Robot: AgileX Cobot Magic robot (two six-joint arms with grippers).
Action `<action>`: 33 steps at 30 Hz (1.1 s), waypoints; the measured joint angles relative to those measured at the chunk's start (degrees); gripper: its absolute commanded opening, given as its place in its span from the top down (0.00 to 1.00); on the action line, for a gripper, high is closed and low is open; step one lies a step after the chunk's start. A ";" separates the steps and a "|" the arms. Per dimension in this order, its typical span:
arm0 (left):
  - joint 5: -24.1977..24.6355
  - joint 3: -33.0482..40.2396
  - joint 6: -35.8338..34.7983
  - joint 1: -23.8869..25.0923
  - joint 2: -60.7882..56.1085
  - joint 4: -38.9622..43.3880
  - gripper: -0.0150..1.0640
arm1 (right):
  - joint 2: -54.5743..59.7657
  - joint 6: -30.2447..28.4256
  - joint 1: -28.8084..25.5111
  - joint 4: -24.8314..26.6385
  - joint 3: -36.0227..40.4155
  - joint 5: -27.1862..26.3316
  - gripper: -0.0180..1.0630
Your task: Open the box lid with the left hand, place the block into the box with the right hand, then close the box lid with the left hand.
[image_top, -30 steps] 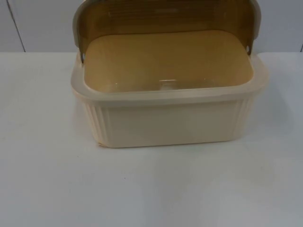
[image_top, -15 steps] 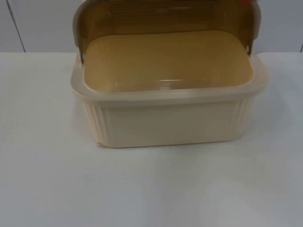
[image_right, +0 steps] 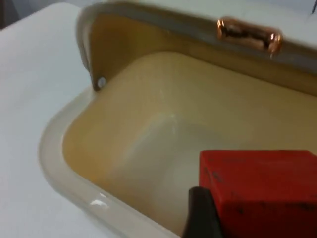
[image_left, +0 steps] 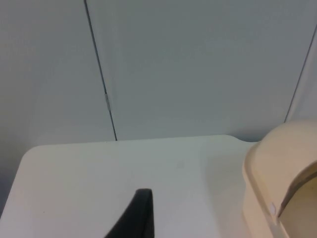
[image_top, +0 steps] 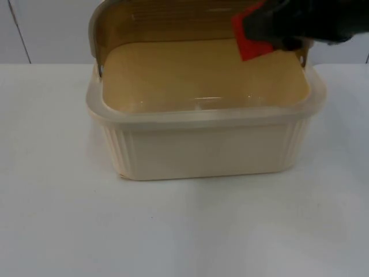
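Observation:
A cream ribbed box (image_top: pixel 207 153) stands in the middle of the table with its amber lid (image_top: pixel 173 20) swung up at the back. Its inside (image_top: pixel 190 78) holds nothing. My right gripper (image_top: pixel 270 29) reaches in from the upper right, above the box's back right corner, shut on a red block (image_top: pixel 249 45). In the right wrist view the red block (image_right: pixel 262 191) sits beside a black fingertip (image_right: pixel 200 215), over the box's inside (image_right: pixel 163 134). My left gripper's fingertip (image_left: pixel 134 218) hangs over bare table left of the box's lid corner (image_left: pixel 277 168), apart from it.
The lid carries a copper handle (image_right: pixel 249 33). White table (image_top: pixel 184 231) surrounds the box, with free room in front and on both sides. The grey partition wall (image_left: pixel 198 64) rises right behind the table's far edge.
My right gripper has come in from the upper right with the red block and now hangs over the box's back right corner. The box and lid have not moved.

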 measured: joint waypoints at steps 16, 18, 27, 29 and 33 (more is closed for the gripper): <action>0.00 0.00 0.00 0.00 0.00 0.00 0.01 | 13.25 -2.94 -3.11 5.14 -4.00 -8.93 0.98; 0.00 0.00 0.00 0.00 0.00 0.00 0.01 | 15.02 -3.29 -3.40 5.35 -5.62 -8.93 0.98; 0.00 0.00 0.00 0.00 0.00 0.35 0.01 | 18.49 -4.34 -3.40 7.76 -7.22 -8.93 0.83; 0.00 0.00 0.00 0.00 0.00 0.48 0.01 | 18.70 -5.04 -3.40 9.14 -7.22 -8.93 0.65; 0.00 0.00 0.00 0.00 0.00 0.56 0.01 | 18.70 -5.27 -3.40 10.04 -7.22 -8.69 0.21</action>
